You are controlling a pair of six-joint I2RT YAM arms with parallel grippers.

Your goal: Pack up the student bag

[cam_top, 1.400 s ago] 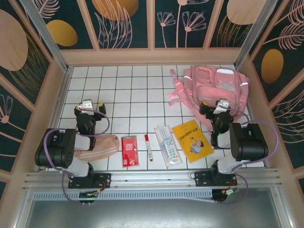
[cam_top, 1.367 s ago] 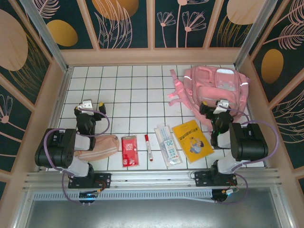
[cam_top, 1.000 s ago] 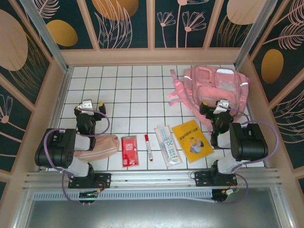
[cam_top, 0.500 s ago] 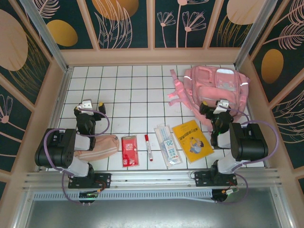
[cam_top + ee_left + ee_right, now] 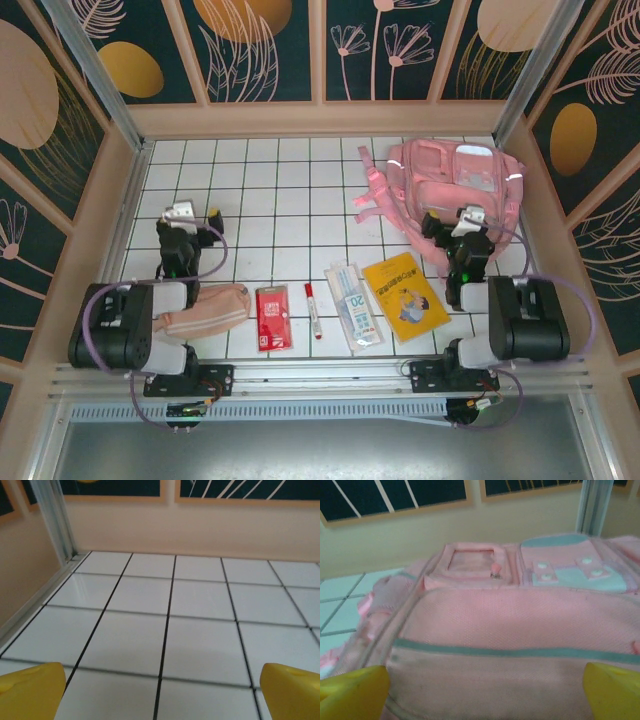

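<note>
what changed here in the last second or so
Both arms moved slightly: the left gripper edged up, and the right gripper edged up by the student bag. Both stay open and empty. The bag, pencil pouch and yellow booklet did not move.

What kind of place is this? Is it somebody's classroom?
Likely a robot practice booth, not a classroom: left arm and right arm bolted at a white tiled table, flower-patterned walls boxing it in, the student bag waiting.

Your white tiled table (image 5: 280, 190) carries the student bag (image 5: 455, 180) lying flat at its far right. Along the near edge you see, left to right, a peach pouch (image 5: 215, 305), a red packet (image 5: 272, 318), a red marker (image 5: 313, 309), a clear packet (image 5: 354, 304) and a yellow booklet (image 5: 405, 295).
</note>
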